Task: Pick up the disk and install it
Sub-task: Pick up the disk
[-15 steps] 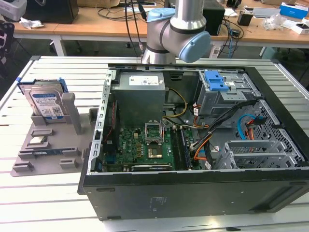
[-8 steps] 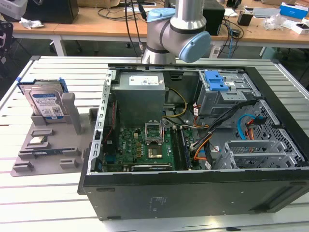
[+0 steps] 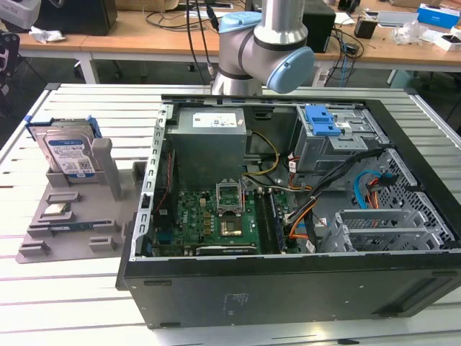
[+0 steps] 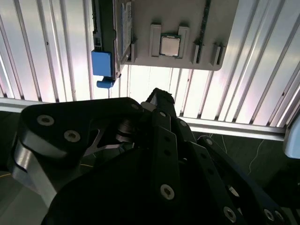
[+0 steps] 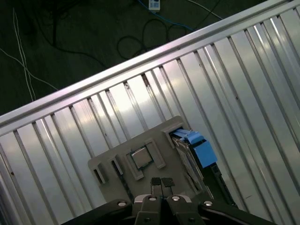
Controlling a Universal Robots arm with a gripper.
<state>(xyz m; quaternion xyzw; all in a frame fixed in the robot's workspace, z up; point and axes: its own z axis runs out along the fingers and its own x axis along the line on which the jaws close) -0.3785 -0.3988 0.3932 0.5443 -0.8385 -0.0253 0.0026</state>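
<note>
So, the disk (image 3: 68,153) is parked on its edge in the back slot of the grey holder (image 3: 108,209). The holder is set on the slatted table (image 3: 86,101), at the exterior view's left of the opened computer case (image 3: 288,288). A small chip (image 3: 56,211) is laid flat and a memory stick (image 3: 68,226) stands on its edge on the same holder, nearer the camera. Inside the case, the grey drive cage (image 3: 338,148) with its blue latch (image 3: 322,121) is seen toward the far corner on the exterior view's right.

In the first wrist view the gripper (image 5: 161,183) is seen hanging over the holder with its fingertips (image 5: 156,182) pressed together and nothing pinched between them. It's not touching the disk (image 5: 194,147), whose blue bracket is seen just off to one side of the chip (image 5: 140,158). In the second wrist view the disk (image 4: 123,33) is caught edge-on, with the bracket's tab poking past the holder's rim.
</note>
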